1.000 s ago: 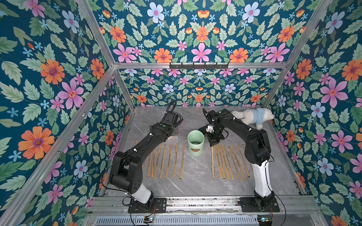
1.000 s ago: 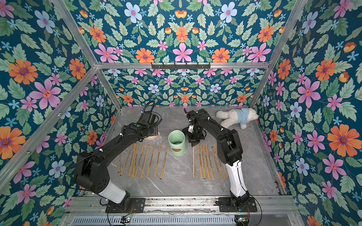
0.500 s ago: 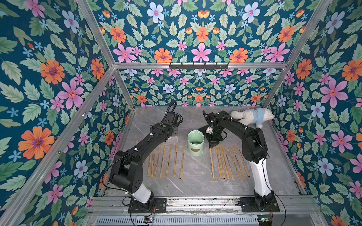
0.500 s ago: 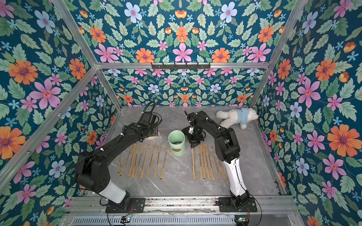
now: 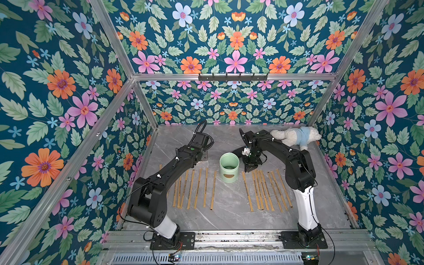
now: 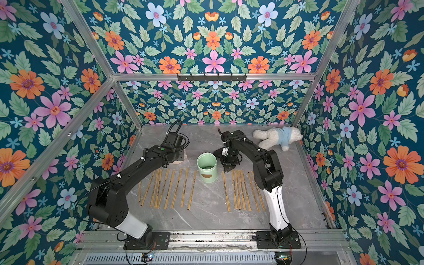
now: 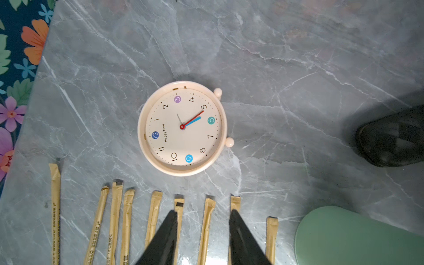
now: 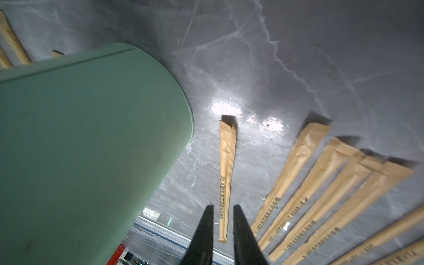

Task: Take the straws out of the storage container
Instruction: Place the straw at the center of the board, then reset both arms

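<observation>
— Position of the straws?
— The straws (image 5: 213, 190) lie flat on the bench (image 5: 229, 215), in two rows flanking the upright storage container (image 5: 229, 168).
— Pincers?
— The left pincer (image 7: 203, 212) is spread above the straw ends, gripping nothing. The right pincer (image 8: 223, 206) is slightly parted beside the container, with one straw on the bench below its gap.

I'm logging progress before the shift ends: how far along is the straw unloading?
Done: nothing stands in the storage container; the straws lie flat on the table in rows on both sides of it. In hand: nothing; the right gripper is open over the straw beside the container, the left gripper open and empty. Left: seemingly nothing but backing away.
</observation>
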Tool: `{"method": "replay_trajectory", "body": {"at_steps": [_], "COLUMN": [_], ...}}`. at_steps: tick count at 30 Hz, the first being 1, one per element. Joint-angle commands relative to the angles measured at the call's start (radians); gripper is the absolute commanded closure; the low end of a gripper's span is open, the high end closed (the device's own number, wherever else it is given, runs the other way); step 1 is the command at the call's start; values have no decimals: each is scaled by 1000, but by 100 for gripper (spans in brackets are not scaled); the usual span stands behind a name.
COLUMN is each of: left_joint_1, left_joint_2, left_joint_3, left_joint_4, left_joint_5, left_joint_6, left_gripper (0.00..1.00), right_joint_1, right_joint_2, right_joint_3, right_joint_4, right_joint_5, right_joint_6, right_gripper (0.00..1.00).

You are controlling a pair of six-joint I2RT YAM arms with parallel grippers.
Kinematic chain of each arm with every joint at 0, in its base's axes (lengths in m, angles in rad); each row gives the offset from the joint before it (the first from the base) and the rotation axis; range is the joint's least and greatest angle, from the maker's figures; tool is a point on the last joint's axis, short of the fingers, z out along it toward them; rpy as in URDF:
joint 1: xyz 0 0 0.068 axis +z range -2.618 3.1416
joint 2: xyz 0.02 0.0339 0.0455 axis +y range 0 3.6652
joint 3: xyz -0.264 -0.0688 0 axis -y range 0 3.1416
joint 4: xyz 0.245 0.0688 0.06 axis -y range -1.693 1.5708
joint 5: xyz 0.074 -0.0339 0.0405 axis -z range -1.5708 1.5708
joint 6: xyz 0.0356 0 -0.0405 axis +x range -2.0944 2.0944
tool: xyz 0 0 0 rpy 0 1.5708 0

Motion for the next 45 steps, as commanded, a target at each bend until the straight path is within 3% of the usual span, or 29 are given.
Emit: {"method": "replay_trajectory", "body": {"at_steps": [1, 3, 4, 5, 8, 15, 20, 23, 26, 31, 38, 45], "left_joint_1": [0, 2, 4, 8, 28, 123, 231, 248, 263, 287, 302, 330], "left_joint_2": [-39, -73, -92, -112, -159, -322, -486, -508, -455, -289, -108, -13], "left_joint_3": [-5, -10, -11, -16, -34, -265, -572, -735, -846, -887, -916, -947], "left_joint_4": [44, 64, 73, 85, 120, 368, 741, 996, 1190, 1351, 1587, 1755], "left_joint_5": [-77, -113, -131, -152, -185, -220, -162, -156, -148, -136, -119, -88], "left_joint_6": [42, 54, 60, 66, 84, 176, 230, 320, 358, 351, 359, 361], "left_gripper": [54, 40, 24, 1, 1, 1, 1, 1, 1, 1, 1, 0], "right_joint_1": [-2, -2, -2, -3, -4, -19, -88, -118, -127, -170, -240, -295], "right_joint_2": [-89, -160, -204, -249, -373, -676, -905, -1027, -1120, -1181, -1129, -1050], "right_joint_3": [-29, -66, -88, -114, -187, -402, -661, -845, -1032, -1236, -1363, -1449], "right_joint_4": [39, 74, 96, 116, 166, 332, 584, 786, 989, 1207, 1370, 1573], "right_joint_5": [62, 90, 103, 117, 158, 288, 368, 416, 507, 625, 667, 674], "right_joint_6": [13, 13, 15, 18, 22, 25, 26, -25, -85, -98, -103, -118], "right_gripper": [78, 72, 67, 56, 1, 1, 1, 1, 1, 1, 1, 1]}}
